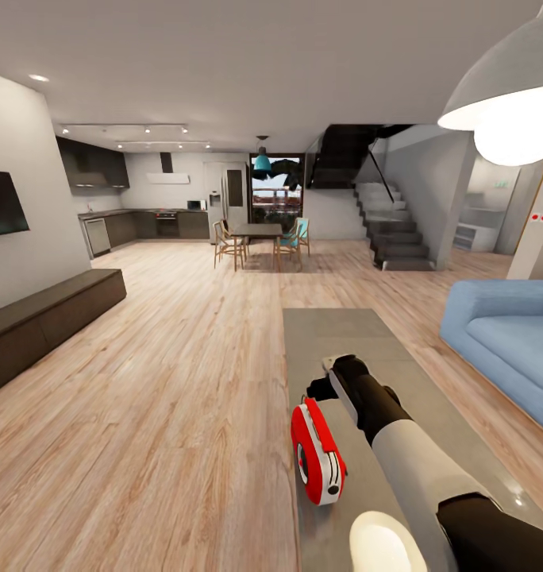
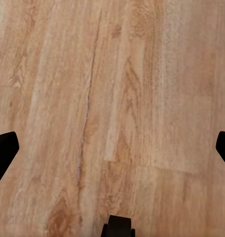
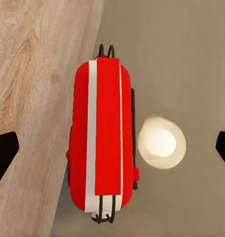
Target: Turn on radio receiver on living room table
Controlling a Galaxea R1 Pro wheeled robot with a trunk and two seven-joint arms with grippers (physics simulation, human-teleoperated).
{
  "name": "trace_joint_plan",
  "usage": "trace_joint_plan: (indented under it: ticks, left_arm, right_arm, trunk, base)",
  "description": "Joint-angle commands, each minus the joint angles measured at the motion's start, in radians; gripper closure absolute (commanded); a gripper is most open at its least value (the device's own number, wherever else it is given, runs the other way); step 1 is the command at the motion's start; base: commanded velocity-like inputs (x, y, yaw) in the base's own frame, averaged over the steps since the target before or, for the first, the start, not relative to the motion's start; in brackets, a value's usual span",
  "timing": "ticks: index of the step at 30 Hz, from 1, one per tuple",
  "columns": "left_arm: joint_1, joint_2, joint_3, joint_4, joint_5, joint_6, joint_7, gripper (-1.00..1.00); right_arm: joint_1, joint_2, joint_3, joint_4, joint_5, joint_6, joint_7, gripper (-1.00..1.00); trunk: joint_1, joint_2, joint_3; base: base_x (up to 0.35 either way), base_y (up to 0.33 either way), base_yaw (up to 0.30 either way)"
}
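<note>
My right gripper [image 3: 112, 148] hangs above the red radio receiver [image 3: 103, 136] at the grey table [image 3: 191, 59] edge, fingers spread wide. My left gripper [image 2: 112, 148] is likewise wide, over wood floor [image 2: 112, 98].

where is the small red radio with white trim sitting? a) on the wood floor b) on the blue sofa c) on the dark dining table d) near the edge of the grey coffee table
d: the small red radio with white trim stands on the glossy grey coffee table, close to the edge that borders the wood floor, with the right gripper above the table just past it.
</note>
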Motion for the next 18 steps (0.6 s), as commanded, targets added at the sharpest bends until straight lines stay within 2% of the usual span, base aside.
trace_joint_plan:
  ticks: [1,13,18]
  left_arm:
    - [0.0,0.0,0.0,0.0,0.0,0.0,0.0,-1.0]
    - [0.0,-0.005,0.0,0.0,-0.001,-0.001,0.004,-1.0]
    - [0.0,-0.005,-0.001,0.0,-0.001,-0.002,0.005,-1.0]
  right_arm:
    - [0.0,0.0,0.0,0.0,0.0,0.0,0.0,-1.0]
    - [0.0,0.0,-0.001,0.001,-0.001,-0.002,0.002,-1.0]
    - [0.0,-0.004,-0.003,0.03,-0.001,-0.01,0.005,-1.0]
  trunk:
    - [0.004,-0.007,-0.003]
    - [0.05,-0.091,-0.041]
    - [0.069,-0.126,-0.056]
  base:
    - [0.0,0.0,0.0]
    - [0.0,0.0,0.0]
    - [0.0,0.0,0.0]
